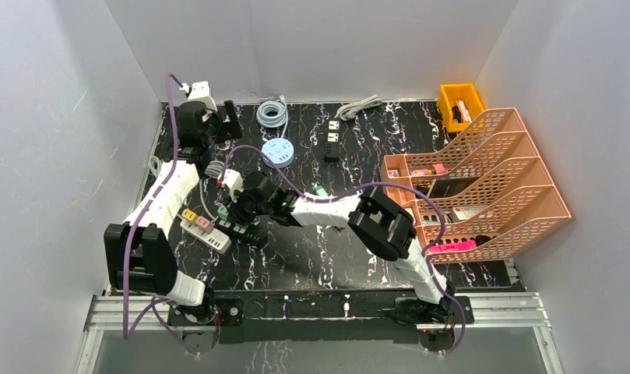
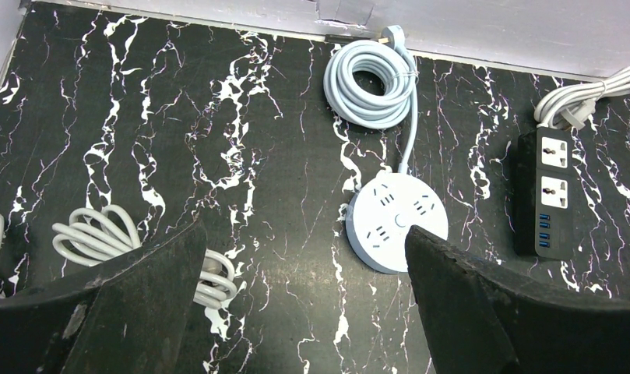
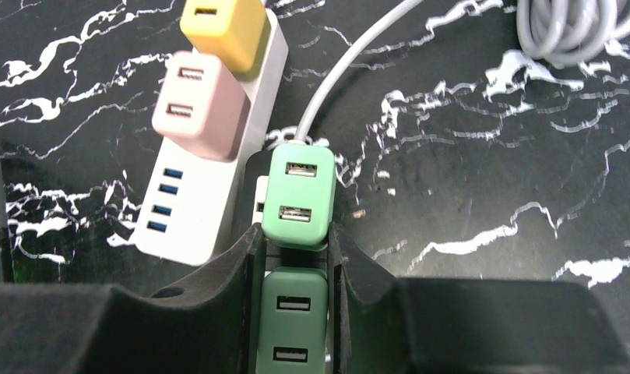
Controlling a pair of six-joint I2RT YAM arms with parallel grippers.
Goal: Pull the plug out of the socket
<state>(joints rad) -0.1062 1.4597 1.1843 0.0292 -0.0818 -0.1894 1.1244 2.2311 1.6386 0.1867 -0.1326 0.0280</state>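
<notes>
In the right wrist view, two green USB plugs sit in a row on a dark socket strip (image 1: pixel 248 232). My right gripper (image 3: pixel 296 234) is shut on the nearer green plug (image 3: pixel 292 323), a finger pressed on each side. Its fingertips reach the lower edge of the farther green plug (image 3: pixel 297 195), which has a grey cable behind it. Beside them lies a white power strip (image 3: pixel 188 218) carrying a pink plug (image 3: pixel 198 105) and a yellow plug (image 3: pixel 216 23). My left gripper (image 2: pixel 304 265) hangs open over bare table at the back left, holding nothing.
A round white socket (image 2: pixel 397 220) with a coiled pale-blue cable (image 2: pixel 371 82) lies to the right of the left gripper. Beside it are a black power strip (image 2: pixel 553 191) and a white cable bundle (image 2: pixel 101 234). An orange file rack (image 1: pixel 483 179) and a yellow bin (image 1: pixel 459 101) stand on the right.
</notes>
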